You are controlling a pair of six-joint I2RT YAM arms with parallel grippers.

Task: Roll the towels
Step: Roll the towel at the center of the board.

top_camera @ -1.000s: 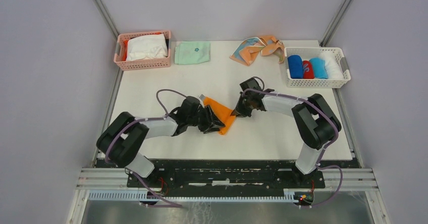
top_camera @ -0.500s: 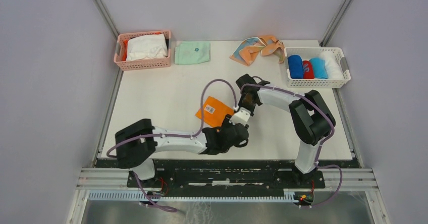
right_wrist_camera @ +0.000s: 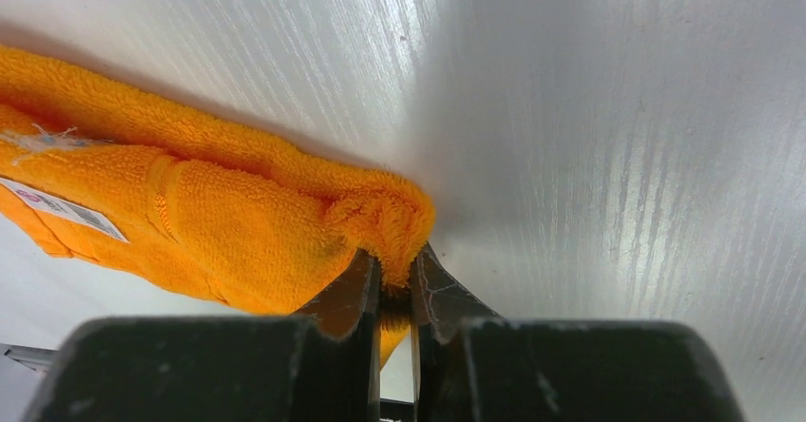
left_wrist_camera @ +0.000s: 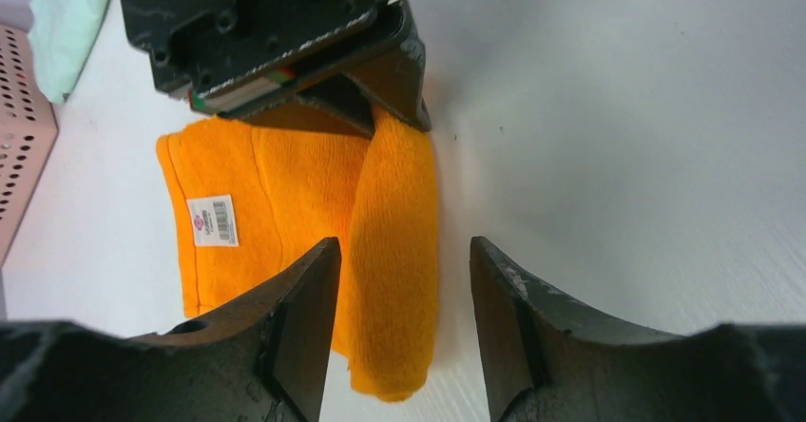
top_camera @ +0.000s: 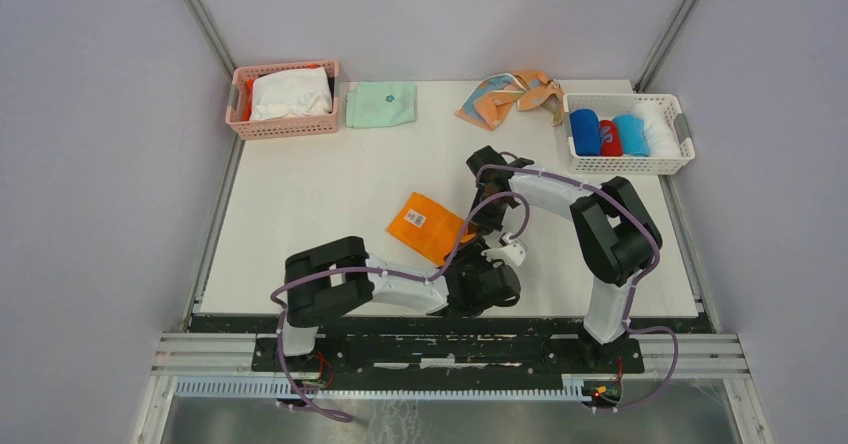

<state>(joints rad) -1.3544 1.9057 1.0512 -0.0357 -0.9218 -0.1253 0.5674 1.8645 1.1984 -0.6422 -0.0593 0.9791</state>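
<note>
The bright orange towel point(top_camera: 428, 226) lies mid-table with its white label up and its right edge folded into a thick band point(left_wrist_camera: 397, 251). My right gripper point(top_camera: 486, 212) is shut on the far right corner of that towel point(right_wrist_camera: 285, 213), and cloth shows between its fingers point(right_wrist_camera: 392, 262). My left gripper point(top_camera: 468, 264) is at the towel's near end. It stands open point(left_wrist_camera: 399, 256), with the folded band between its fingers but untouched. A peach patterned towel point(top_camera: 515, 96) lies crumpled at the back. A royal blue towel point(top_camera: 585, 131) sits rolled in the white basket point(top_camera: 625, 163).
The white basket at the back right also holds red, light blue and white rolls. A mint-green folded cloth point(top_camera: 381, 103) and a pink basket point(top_camera: 285, 124) with white cloth stand at the back left. The right gripper's black body point(left_wrist_camera: 285, 32) hangs over the towel's far end.
My left gripper opened wider and swung round almost in place by the towel's near end. The towel now lies flatter, label up. The right gripper kept its grip.
</note>
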